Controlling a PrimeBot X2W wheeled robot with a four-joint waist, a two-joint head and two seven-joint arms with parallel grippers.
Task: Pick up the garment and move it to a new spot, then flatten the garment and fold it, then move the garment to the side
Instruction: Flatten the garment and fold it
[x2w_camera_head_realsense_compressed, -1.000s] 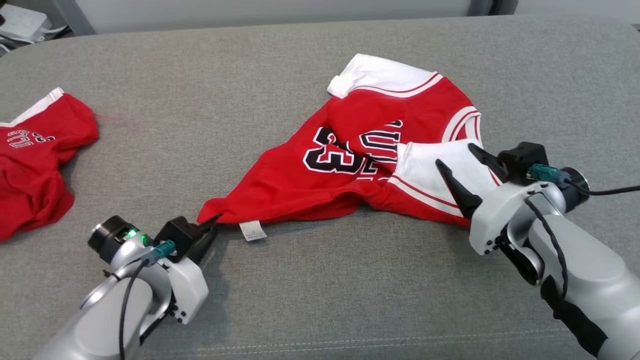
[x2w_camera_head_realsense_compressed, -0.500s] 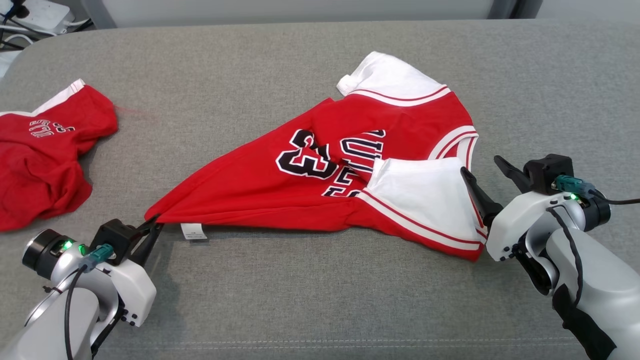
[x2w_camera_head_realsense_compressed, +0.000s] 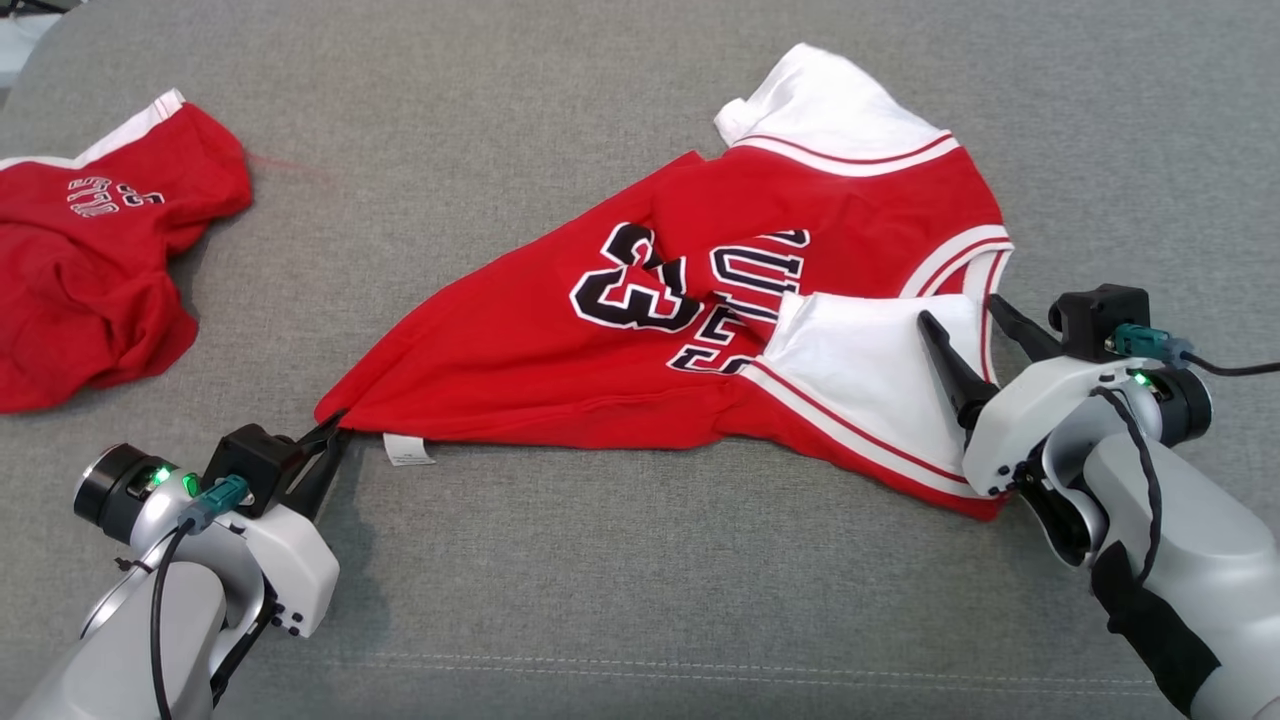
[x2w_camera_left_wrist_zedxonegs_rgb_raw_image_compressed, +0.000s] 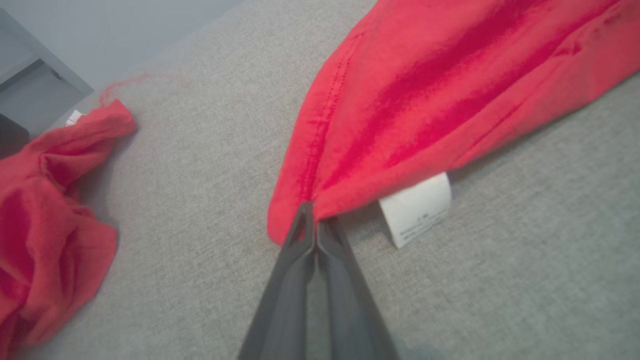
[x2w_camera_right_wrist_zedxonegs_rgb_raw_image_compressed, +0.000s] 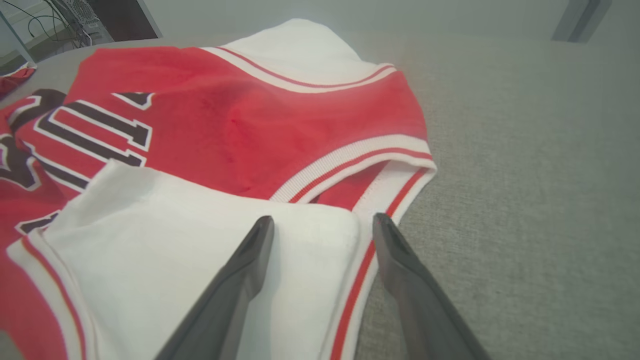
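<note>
A: Open room?
B: Bare grey cushion (x2w_camera_head_realsense_compressed: 640, 600) in front of the garment (x2w_camera_head_realsense_compressed: 680, 340); a second red shirt (x2w_camera_head_realsense_compressed: 90, 270) lies near the left edge.
A: Arms?
B: Left gripper (x2w_camera_head_realsense_compressed: 335, 427) low, pinched onto the hem corner beside the white label (x2w_camera_head_realsense_compressed: 408, 450). Right gripper (x2w_camera_head_realsense_compressed: 958, 308) spread wide over the white sleeve, gripping nothing.
A: Garment?
B: Mid-cushion, a red jersey pulled to a point, creased.

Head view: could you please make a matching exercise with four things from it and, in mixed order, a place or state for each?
Things
1. left gripper
2. right gripper
3. white label
4. second red garment

Places or states
A. open, at the white sleeve
B. bunched up at the far left
C. shut on a corner of the jersey
D. lying on the grey surface beside the pinched corner

Pairs: 1-C, 2-A, 3-D, 4-B
</note>
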